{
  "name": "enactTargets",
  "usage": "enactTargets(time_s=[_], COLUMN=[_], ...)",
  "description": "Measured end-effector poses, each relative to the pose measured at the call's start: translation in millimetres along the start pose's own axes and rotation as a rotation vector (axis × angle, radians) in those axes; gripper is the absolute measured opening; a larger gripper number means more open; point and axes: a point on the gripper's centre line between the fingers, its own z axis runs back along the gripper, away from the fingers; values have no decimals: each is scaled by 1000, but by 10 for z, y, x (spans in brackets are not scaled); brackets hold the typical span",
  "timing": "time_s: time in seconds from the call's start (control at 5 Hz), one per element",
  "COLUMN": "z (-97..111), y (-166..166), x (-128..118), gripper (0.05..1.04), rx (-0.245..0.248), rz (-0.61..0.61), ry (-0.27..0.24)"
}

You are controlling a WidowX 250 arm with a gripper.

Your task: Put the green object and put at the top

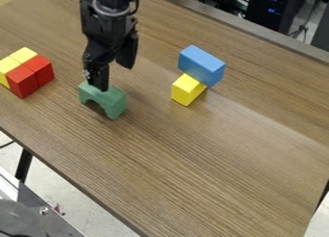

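Observation:
The black gripper hangs over the left part of the table, its two fingers spread apart. One fingertip comes down at the top of the green arch-shaped block and hides a bit of it; the other finger is higher in the view, behind the block. Right of them, a blue block adjoins a yellow block; whether it rests partly on the yellow one I cannot tell.
Two red blocks and two yellow blocks stand close together at the left edge. The wooden table has its front edge running diagonally at lower left. Dark computer equipment stands beyond the far edge.

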Motion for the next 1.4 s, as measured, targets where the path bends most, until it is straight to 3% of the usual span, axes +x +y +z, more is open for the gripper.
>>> enactTargets(time_s=[0.4,0.8,1.0,1.2,1.4], z=[-77,-256,-323,-252,36], y=[157,190,192,181,62], x=[-24,10,34,-27,-107], gripper=[999,969,690,598,598], rx=[89,159,165,151,84], rz=[16,5,18,38,32], ry=[36,29,32,73,146])
